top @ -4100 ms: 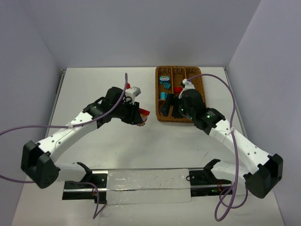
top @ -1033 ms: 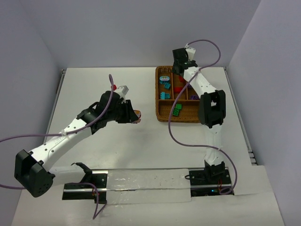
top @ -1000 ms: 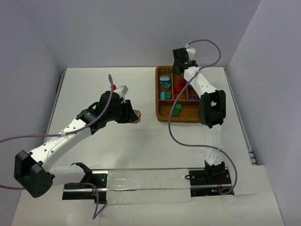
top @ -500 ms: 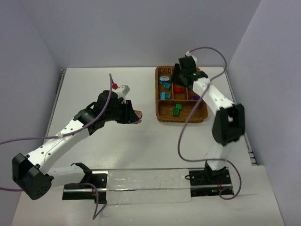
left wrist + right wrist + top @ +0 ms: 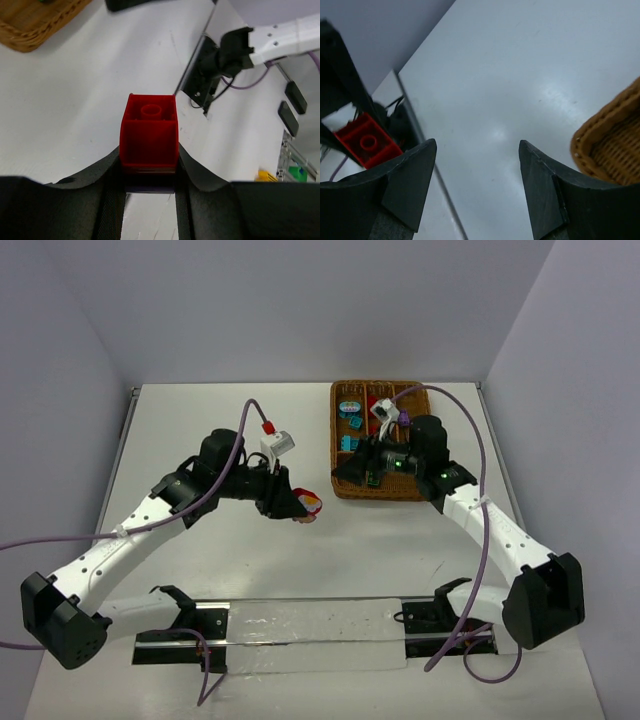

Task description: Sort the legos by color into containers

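The red lego (image 5: 149,131), a small square brick, is pinched between the fingers of the left gripper (image 5: 149,172). Its hollow underside and round tube face the wrist camera, and it sits off the near left corner of the wicker tray (image 5: 334,420). The tray is brown and woven. Three teal-blue legos (image 5: 355,423) lie in its left narrow slot, and a green lego (image 5: 372,479) shows in the wide near slot, partly hidden.

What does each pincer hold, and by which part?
The left pincer clamps a red lego by its two opposite sides. The right pincer is open and holds nothing.
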